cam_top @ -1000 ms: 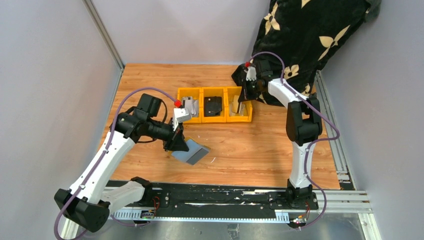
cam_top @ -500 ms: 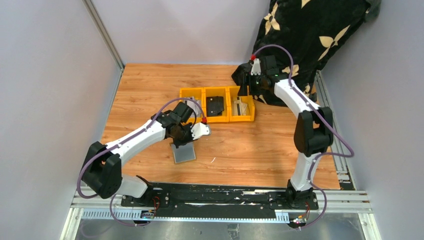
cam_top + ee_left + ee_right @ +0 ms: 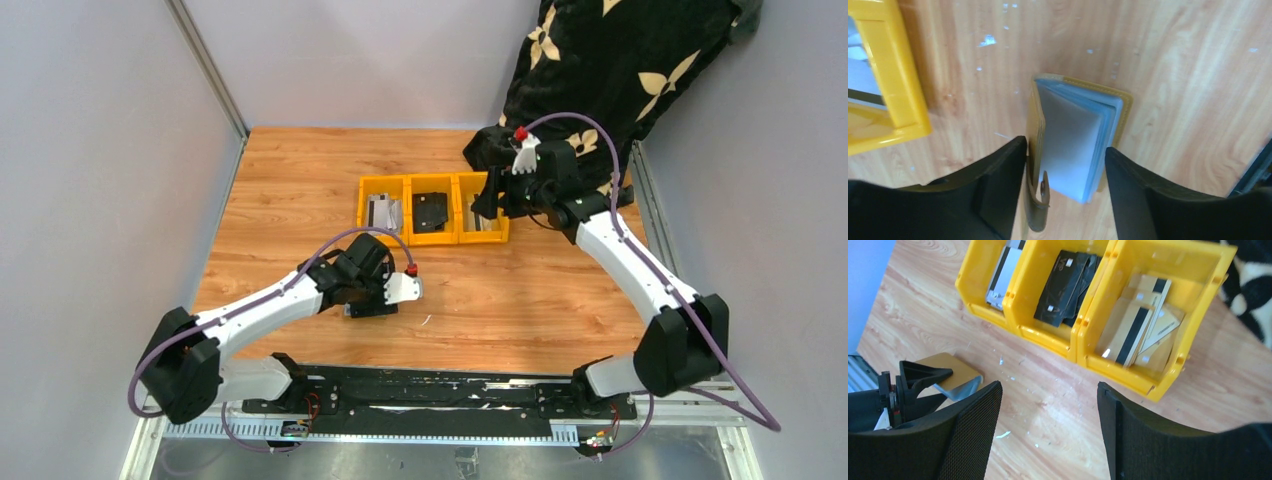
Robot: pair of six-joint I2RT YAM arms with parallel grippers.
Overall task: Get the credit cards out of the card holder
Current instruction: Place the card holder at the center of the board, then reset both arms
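Observation:
The mustard-tan card holder (image 3: 1079,92) lies on the wooden table with one cover lifted and its snap tab (image 3: 1040,205) curling toward the camera. Pale blue-grey plastic sleeves (image 3: 1070,137) are stacked inside it. My left gripper (image 3: 1064,150) is open and straddles the holder, its left finger (image 3: 998,185) close against the raised cover. From above, the holder (image 3: 366,310) is mostly hidden under that gripper (image 3: 370,300). My right gripper (image 3: 1049,387) is open and empty, hovering near the right-hand bin (image 3: 487,205). The right wrist view shows the holder (image 3: 955,371) at lower left.
Three joined yellow bins (image 3: 433,240) stand mid-table. The left one holds silvery cards (image 3: 1004,271), the middle one black cards (image 3: 1065,287), the right one tan striped cards (image 3: 1138,330). A black flowered cloth (image 3: 620,70) hangs at the back right.
My left arm swung the card holder down onto the table and its jaws opened around it. The right gripper opened and drew back from the right-hand bin.

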